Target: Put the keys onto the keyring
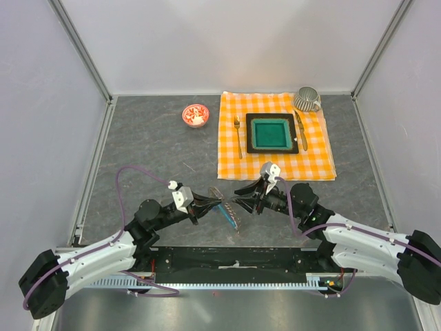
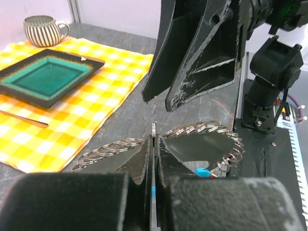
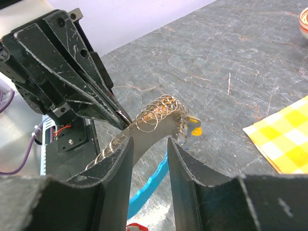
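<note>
The keyring [image 1: 231,212] is a loop of small metal rings with a curved cyan-blue piece [image 3: 149,185]. It hangs between the two arms near the front of the table. My left gripper [image 1: 216,202] is shut on one thin ring of it [image 2: 154,129], and the loop spreads to both sides of the jaws. My right gripper [image 1: 243,194] is open, with its fingertips [image 3: 129,144] just short of the loop without touching it. A yellow-tagged key [image 3: 194,126] and a blue-tagged key [image 2: 202,172] hang on the loop. A red tag [image 3: 137,226] shows at the bottom edge.
An orange-checked cloth [image 1: 317,162] at the back right holds a teal plate [image 1: 271,133], a fork [image 1: 238,136], a knife [image 1: 301,129] and a striped mug [image 1: 307,100]. A small red-and-white bowl [image 1: 195,115] stands at the back centre.
</note>
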### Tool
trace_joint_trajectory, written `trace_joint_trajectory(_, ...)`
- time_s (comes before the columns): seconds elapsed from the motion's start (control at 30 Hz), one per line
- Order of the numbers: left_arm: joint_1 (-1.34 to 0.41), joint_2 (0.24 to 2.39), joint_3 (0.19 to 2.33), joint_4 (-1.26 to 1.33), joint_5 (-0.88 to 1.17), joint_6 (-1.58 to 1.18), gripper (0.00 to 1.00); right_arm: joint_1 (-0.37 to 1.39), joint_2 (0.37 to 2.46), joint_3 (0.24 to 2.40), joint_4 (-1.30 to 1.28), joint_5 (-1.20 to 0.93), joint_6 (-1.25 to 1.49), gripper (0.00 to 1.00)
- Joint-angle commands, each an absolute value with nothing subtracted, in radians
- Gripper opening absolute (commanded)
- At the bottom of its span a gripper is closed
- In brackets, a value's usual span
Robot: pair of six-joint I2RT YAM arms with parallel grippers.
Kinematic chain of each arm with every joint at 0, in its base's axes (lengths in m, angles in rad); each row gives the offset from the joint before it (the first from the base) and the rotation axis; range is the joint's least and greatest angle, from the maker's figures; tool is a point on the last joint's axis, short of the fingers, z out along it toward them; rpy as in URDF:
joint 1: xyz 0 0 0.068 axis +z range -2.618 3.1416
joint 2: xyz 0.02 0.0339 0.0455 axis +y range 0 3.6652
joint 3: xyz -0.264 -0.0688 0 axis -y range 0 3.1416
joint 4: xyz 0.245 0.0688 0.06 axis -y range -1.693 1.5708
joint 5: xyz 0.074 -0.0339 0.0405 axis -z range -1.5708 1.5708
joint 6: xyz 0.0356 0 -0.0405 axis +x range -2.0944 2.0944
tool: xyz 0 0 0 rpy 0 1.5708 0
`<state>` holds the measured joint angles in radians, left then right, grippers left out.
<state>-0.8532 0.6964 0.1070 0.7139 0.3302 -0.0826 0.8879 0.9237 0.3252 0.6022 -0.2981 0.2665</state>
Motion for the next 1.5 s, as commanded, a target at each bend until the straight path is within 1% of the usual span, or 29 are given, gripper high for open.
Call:
trace_joint_trajectory(0.0,-0.856,0.703,0.118,0.877,0.331,-0.106,0.02,0.874,0.968,0.315,0.750,-0.365,0.310,0.42)
trace_joint_trajectory(0.37,-0.856,0.764,0.127,0.968,0.360,-0.129,0.02,0.868,1.002,0.321,0.815,-0.445,0.319,0.43)
trace_joint_trajectory(0.9,-0.856,0.755,0.138,1.015,0.431,-0.169,0.02,0.865,1.022,0.316,0.877,-0.456,0.345,0.41)
trace_joint_trajectory(1.2,-0.857,0.765,0.123,1.091,0.416,-0.193,0.02,0.865,1.046,0.314,0.905,-0.503,0.364,0.35)
trace_joint_trajectory(1.23,-0.857,0.764,0.123,1.094,0.419,-0.193,0.02,0.865,1.051,0.313,0.913,-0.506,0.367,0.32)
trace_joint_trajectory(1.3,-0.857,0.770,0.127,1.092,0.428,-0.199,0.02,0.867,1.052,0.311,0.925,-0.515,0.373,0.29)
trace_joint_trajectory(1.47,-0.857,0.791,0.129,1.103,0.449,-0.207,0.02,0.865,1.054,0.316,0.945,-0.529,0.374,0.29)
